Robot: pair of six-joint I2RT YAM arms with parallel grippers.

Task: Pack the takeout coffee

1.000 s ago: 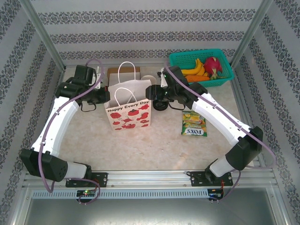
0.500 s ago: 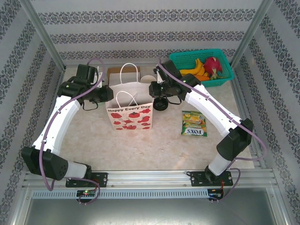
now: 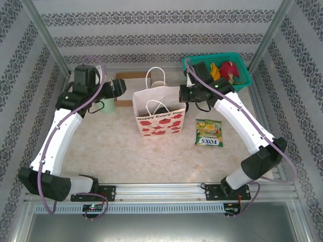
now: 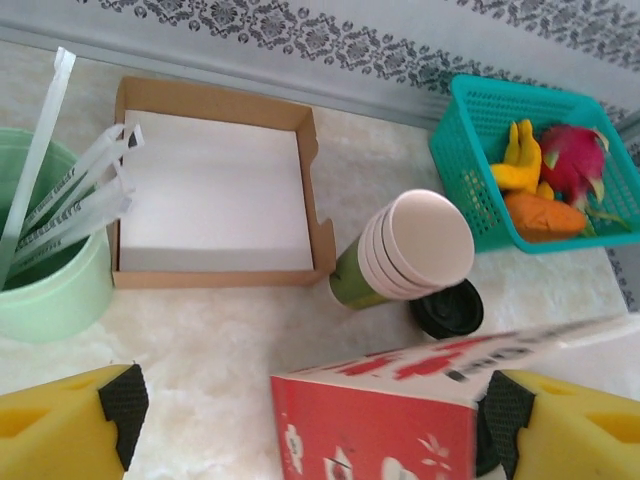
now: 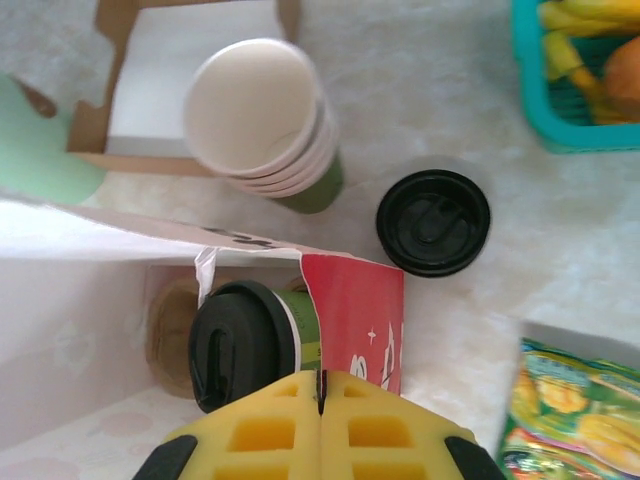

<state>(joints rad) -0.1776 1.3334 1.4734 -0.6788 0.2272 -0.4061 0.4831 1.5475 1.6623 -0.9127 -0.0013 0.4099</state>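
One quick tug and the bag has slid rightward, its rim pinched tight in the right gripper. The lidded coffee stands inside, just ahead of that gripper. The left gripper hangs wide open, holding nothing. Packing looks still under way.

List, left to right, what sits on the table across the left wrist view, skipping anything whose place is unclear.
mint-green holder with straws → cardboard tray → stack of lidless cups → teal basket of fruit
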